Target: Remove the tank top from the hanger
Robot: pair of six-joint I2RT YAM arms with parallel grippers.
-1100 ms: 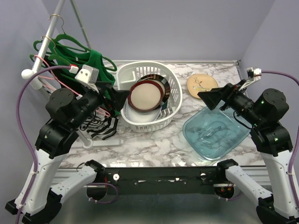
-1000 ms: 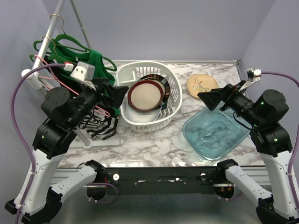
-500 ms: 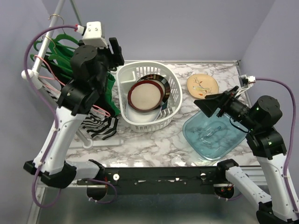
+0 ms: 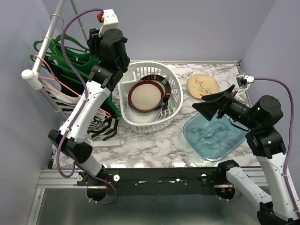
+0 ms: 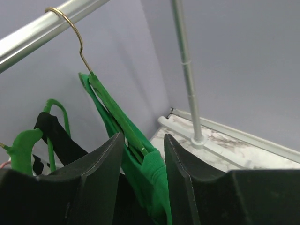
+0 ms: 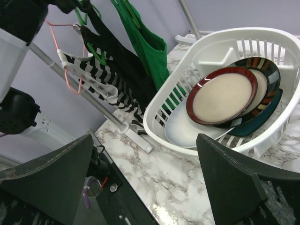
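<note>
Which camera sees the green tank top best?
The right wrist view: most of the green tank top shows. The left wrist view has only its straps, close up; from above the left arm hides most.

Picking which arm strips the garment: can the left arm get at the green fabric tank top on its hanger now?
Probably yes. The left end effector straddles the green fabric tank top at its shoulder, at the end of the green hanger, jaws apart, with the hanger's arm also between them.

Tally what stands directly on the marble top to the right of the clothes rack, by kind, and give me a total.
white basket: 1
tan plate: 1
blue glass dish: 1
Total: 3
</note>
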